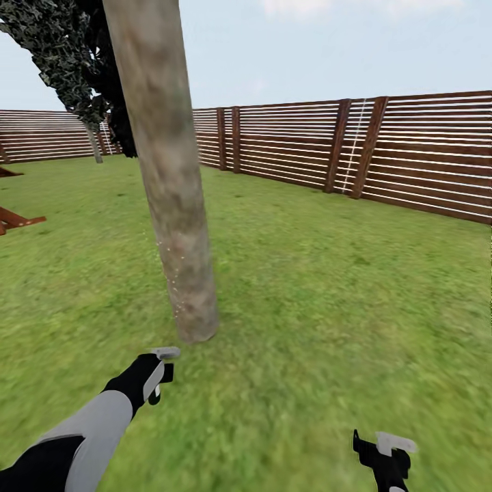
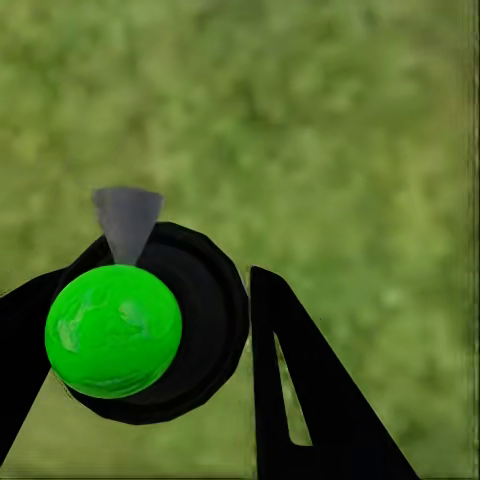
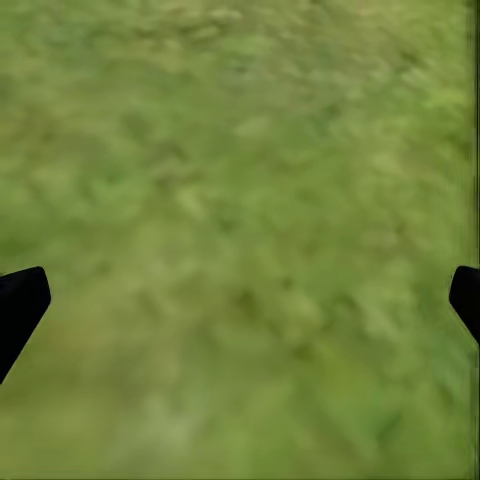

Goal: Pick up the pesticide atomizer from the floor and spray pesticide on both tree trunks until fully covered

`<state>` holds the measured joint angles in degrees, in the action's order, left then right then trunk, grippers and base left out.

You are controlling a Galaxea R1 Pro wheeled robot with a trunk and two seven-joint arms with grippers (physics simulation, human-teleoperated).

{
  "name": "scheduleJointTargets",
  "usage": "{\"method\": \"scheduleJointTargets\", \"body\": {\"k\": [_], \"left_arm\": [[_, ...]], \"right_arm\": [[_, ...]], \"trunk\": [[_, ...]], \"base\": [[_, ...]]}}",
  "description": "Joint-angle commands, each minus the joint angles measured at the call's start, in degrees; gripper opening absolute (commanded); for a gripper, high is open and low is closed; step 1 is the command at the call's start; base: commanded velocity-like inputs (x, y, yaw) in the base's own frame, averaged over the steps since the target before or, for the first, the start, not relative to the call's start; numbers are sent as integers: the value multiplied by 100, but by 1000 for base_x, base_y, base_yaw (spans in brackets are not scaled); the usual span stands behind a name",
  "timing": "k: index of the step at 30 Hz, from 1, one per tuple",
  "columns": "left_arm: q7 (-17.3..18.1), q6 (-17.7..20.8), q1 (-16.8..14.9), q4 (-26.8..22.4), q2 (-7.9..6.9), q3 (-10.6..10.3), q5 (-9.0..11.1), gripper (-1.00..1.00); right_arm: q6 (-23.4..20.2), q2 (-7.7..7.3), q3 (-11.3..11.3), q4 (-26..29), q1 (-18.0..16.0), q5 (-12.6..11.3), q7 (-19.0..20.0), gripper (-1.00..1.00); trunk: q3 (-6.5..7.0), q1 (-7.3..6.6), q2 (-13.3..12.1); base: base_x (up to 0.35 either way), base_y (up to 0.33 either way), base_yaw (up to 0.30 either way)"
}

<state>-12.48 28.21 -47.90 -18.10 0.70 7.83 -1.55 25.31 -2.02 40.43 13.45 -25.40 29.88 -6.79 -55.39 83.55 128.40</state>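
Head view showed your left claw point(image 1: 158, 372) clamped on the atomizer point(image 2: 135, 325), low and near the foot of the trunk point(image 1: 164, 171). Judging by that, spraying was in hand (faint specks dotted the bark). Next, you'd need to sweep higher. Your right claw point(image 1: 386, 454) hung apart, empty. Open lawn point(image 1: 328, 294) lay all round; the fence point(image 1: 410, 150) stood well off.

A blurry green grass lawn point(image 1: 328, 287) stretches to a brown horizontal-slat wooden fence point(image 1: 410, 157) that bends around the far side; pale blue sky point(image 1: 328, 48) with faint white cloud hangs above; reddish-brown wooden pieces point(image 1: 14, 220) sit at the lawn's left edge.
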Motion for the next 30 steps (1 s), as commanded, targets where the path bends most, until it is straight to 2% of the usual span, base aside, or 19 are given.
{"method": "scheduleJointTargets", "body": {"k": [1,8,21,30], "left_arm": [[0,0,0,0,0,-1,-3,-100],[0,8,0,-3,-8,3,-3,-100],[0,-8,0,0,-8,8,-3,-100],[0,-12,0,-1,-14,8,-3,-100]], "right_arm": [[0,0,0,0,0,0,1,100],[0,0,0,0,0,0,-6,100],[0,0,0,0,0,0,-6,100],[0,0,0,0,0,0,-7,100]], "trunk": [[0,0,0],[0,0,0],[0,0,0],[0,0,0]], "base": [[0,-276,0],[9,-277,24],[143,-277,261],[94,-277,27]]}}
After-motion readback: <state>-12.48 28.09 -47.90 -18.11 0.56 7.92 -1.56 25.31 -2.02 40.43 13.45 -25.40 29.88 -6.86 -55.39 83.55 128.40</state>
